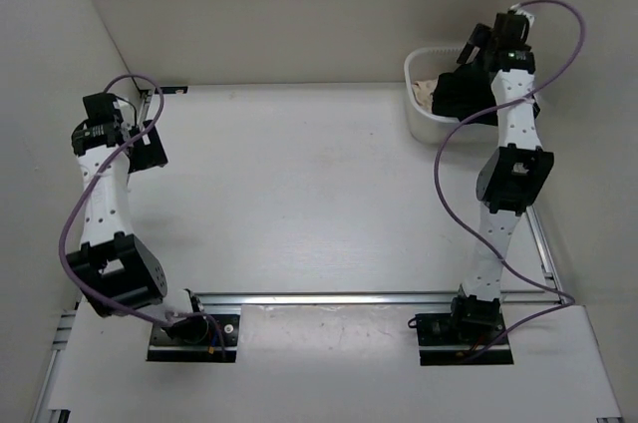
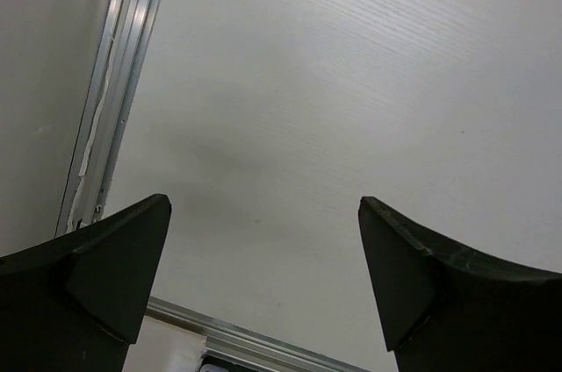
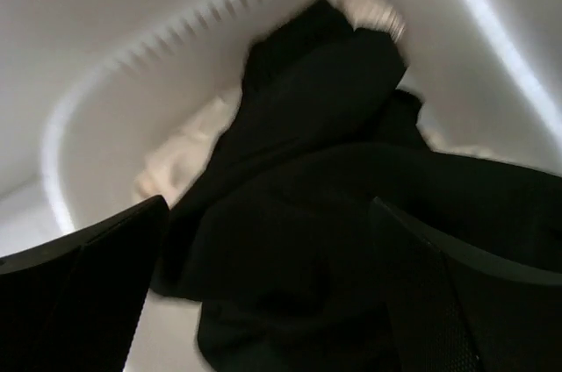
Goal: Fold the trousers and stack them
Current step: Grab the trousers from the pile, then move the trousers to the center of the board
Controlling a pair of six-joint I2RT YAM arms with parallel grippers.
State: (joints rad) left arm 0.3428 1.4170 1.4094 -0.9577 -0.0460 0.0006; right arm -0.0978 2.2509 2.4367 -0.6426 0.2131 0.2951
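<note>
The black trousers [image 1: 461, 90] lie crumpled in the white basket [image 1: 423, 124] at the back right of the table. They fill the right wrist view [image 3: 307, 214], on top of a beige garment [image 3: 189, 157]. My right gripper [image 3: 268, 214] is open, its jaws spread wide just above the black fabric, with nothing held; from above it sits over the basket [image 1: 480, 44]. My left gripper [image 2: 263, 205] is open and empty, hovering over bare table at the far left [image 1: 150, 139].
The beige garment [image 1: 429, 92] shows at the basket's left side. An aluminium rail [image 2: 118, 82] runs along the table's left edge. White walls enclose the table on three sides.
</note>
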